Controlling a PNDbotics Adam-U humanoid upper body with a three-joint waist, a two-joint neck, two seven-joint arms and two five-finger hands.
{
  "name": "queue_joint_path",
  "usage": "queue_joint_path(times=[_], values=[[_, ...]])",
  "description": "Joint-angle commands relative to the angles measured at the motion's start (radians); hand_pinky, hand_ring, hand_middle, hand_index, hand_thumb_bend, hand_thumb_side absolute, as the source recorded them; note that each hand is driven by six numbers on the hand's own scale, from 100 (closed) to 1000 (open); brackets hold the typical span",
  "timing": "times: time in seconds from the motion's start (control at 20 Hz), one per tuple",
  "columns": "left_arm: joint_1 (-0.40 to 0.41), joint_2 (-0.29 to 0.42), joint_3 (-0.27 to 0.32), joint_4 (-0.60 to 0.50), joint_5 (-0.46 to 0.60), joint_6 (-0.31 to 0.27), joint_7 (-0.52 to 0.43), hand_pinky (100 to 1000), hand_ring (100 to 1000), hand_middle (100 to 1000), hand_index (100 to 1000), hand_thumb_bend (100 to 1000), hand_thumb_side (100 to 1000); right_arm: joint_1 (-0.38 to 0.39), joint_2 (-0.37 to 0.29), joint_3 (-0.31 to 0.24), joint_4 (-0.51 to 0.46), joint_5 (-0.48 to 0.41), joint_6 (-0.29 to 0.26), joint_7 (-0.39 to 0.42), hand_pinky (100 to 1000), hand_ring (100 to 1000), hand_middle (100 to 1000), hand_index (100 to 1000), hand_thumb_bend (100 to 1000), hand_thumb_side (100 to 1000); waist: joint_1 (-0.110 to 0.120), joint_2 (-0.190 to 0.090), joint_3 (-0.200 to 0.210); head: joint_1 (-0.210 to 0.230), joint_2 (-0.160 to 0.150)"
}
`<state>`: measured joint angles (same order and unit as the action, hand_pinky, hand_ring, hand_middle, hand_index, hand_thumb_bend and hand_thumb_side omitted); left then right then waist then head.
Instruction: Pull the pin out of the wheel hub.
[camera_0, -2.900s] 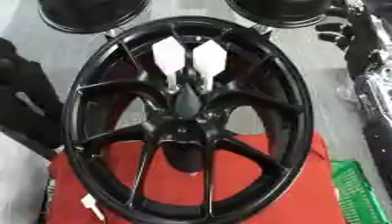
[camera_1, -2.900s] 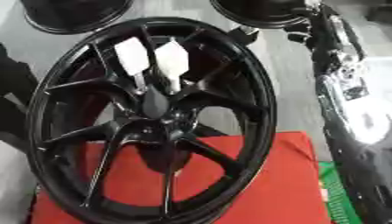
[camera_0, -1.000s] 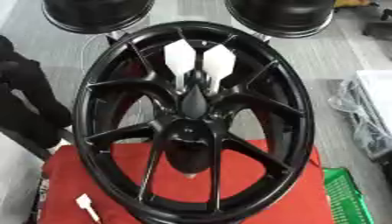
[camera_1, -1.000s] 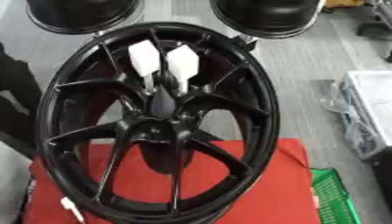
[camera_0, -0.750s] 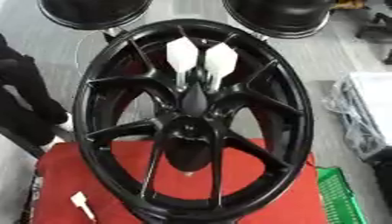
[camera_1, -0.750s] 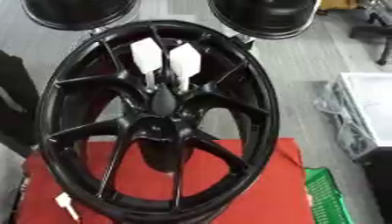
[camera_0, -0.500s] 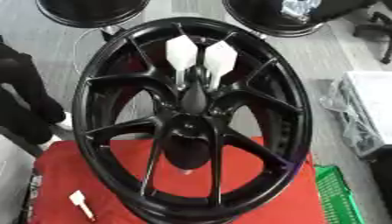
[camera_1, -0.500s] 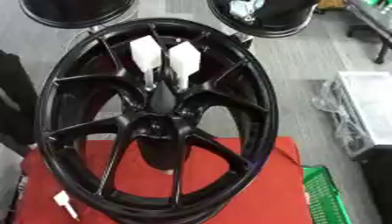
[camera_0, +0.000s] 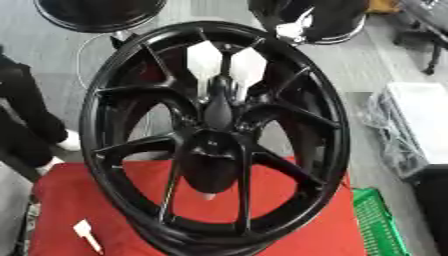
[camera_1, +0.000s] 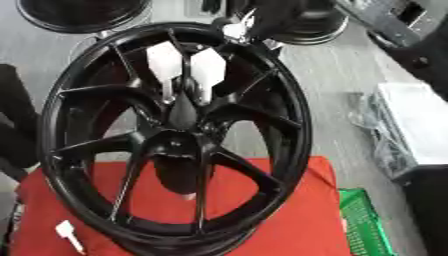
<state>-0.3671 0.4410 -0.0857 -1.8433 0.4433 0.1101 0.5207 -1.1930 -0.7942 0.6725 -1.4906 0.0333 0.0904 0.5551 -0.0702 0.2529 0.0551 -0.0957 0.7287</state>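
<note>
The black wheel hub (camera_0: 214, 145) lies face-up on the red table (camera_0: 70, 200). A small white pin (camera_0: 86, 234) lies beside its lower left rim. The right hand reaches to the wheel's upper rim; the left hand does not show, so its state cannot be told.

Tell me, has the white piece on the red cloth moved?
No. The white piece keeps its spot by the wheel's lower left rim; only the camera shifted.

Wheel hub (camera_0: 214, 145): glossy black rim and spokes. 2 pin heads (camera_0: 226, 67): white, seen between the upper spokes. Loose pin (camera_0: 87, 235): white. Table cover (camera_0: 70, 200): plain red. Crate (camera_0: 381, 225): green, slatted. Floor (camera_0: 367, 70): grey. Bin (camera_0: 420, 110): white.
</note>
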Motion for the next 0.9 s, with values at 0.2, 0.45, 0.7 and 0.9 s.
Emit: queue_joint_path(times=[0.2, 0.45, 0.7, 0.9], values=[[-0.002, 0.025, 0.014, -0.017, -0.001, -0.001, 0.007, 573, 772, 760, 712, 320, 647, -0.051, 0.056, -0.010, 0.025, 0.041, 0.041, -0.061, 781, 734, 740, 800, 100, 300, 0.011, -0.031, 0.000, -0.006, 0.025], [-0.004, 0.020, 0.014, -0.018, 0.002, -0.002, 0.008, 573, 772, 760, 712, 321, 649, -0.070, 0.112, -0.010, 0.041, 0.068, 0.055, -0.060, 785, 741, 749, 810, 100, 263, 0.017, -0.027, 0.007, -0.004, 0.040], [-0.007, 0.017, 0.015, -0.019, 0.004, -0.002, 0.009, 573, 772, 760, 712, 320, 649, -0.065, 0.117, -0.013, 0.048, 0.073, 0.015, -0.015, 799, 761, 774, 842, 215, 223, 0.019, -0.023, 0.012, 0.010, 0.041], [-0.007, 0.018, 0.014, -0.019, 0.004, -0.001, 0.008, 573, 772, 760, 712, 319, 651, -0.052, 0.099, -0.036, 0.054, 0.054, -0.031, -0.002, 806, 767, 784, 856, 280, 276, 0.021, -0.021, 0.011, 0.020, 0.035]])
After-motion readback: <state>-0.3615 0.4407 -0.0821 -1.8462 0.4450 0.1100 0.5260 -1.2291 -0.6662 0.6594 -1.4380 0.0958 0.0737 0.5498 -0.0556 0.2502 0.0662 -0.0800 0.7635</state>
